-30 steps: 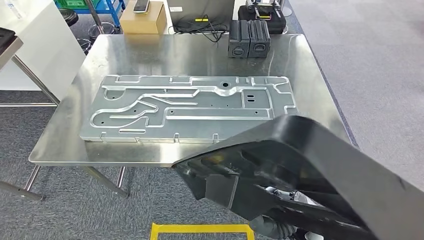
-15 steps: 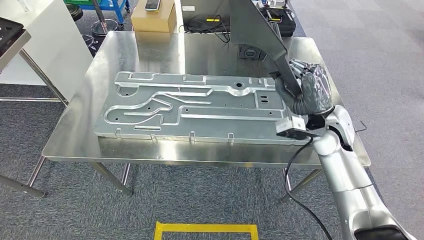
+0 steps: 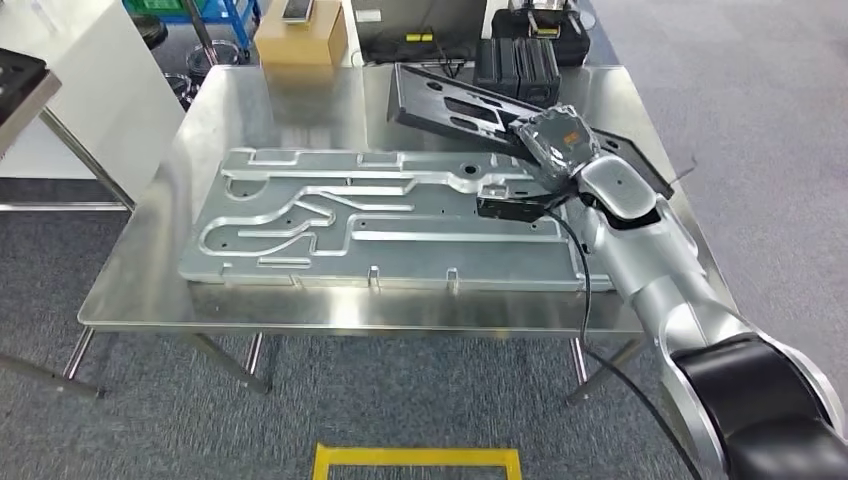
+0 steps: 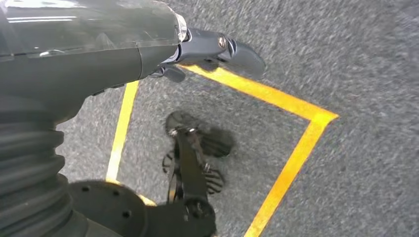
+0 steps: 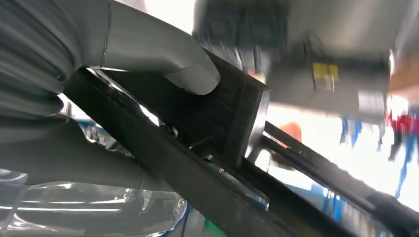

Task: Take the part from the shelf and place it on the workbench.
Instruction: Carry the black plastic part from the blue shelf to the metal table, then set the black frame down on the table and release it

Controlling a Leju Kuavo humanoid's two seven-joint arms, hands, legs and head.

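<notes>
The part is a long black plastic panel (image 3: 455, 105) with cut-outs. It lies tilted over the far right of the steel workbench (image 3: 290, 110), just above the silver stamped metal plate (image 3: 380, 215). My right hand (image 3: 552, 140) grips it around its middle, and the right wrist view shows the thumb (image 5: 190, 76) pressed on the panel's black edge (image 5: 217, 118). My left hand (image 4: 212, 47) hangs over the grey floor with its dark fingers apart and nothing in them.
Two black boxes (image 3: 515, 65) stand at the bench's far edge, close behind the panel. A cardboard box (image 3: 300, 40) and a black case (image 3: 540, 20) sit beyond the bench. A white cabinet (image 3: 90, 80) stands at left. Yellow tape (image 4: 291, 106) marks the floor.
The right arm swung the black panel from upright above the bench's far right corner down to a low tilt over the bench. The camera view also shifted slightly.
</notes>
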